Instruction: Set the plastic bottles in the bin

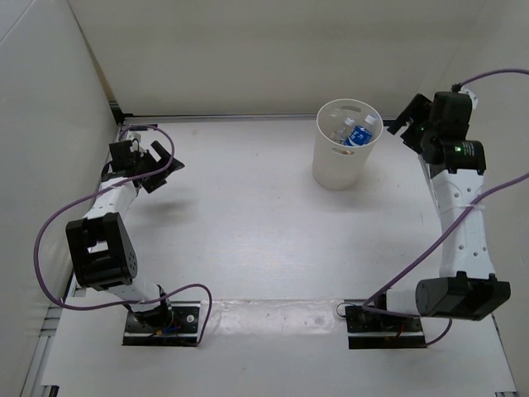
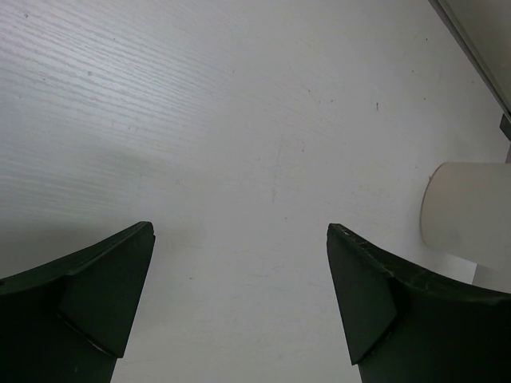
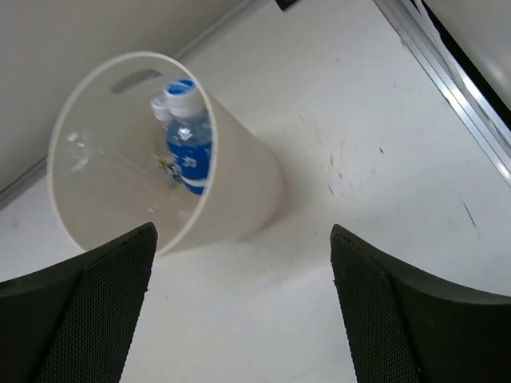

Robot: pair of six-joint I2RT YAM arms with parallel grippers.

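The white bin point(image 1: 347, 142) stands upright at the back of the table, right of centre. Inside it lie clear bottles with white caps and blue labels point(image 1: 359, 135); the orange bottle is not visible. In the right wrist view the bin point(image 3: 239, 199) shows a blue-labelled bottle point(image 3: 188, 155) inside. My right gripper point(image 1: 402, 126) is open and empty, raised just right of the bin's rim. My left gripper point(image 1: 165, 162) is open and empty at the far left, above bare table. The bin's side shows in the left wrist view point(image 2: 467, 215).
White walls enclose the table on the left, back and right. A metal rail point(image 1: 223, 118) runs along the back edge. Purple cables point(image 1: 50, 240) loop beside both arms.
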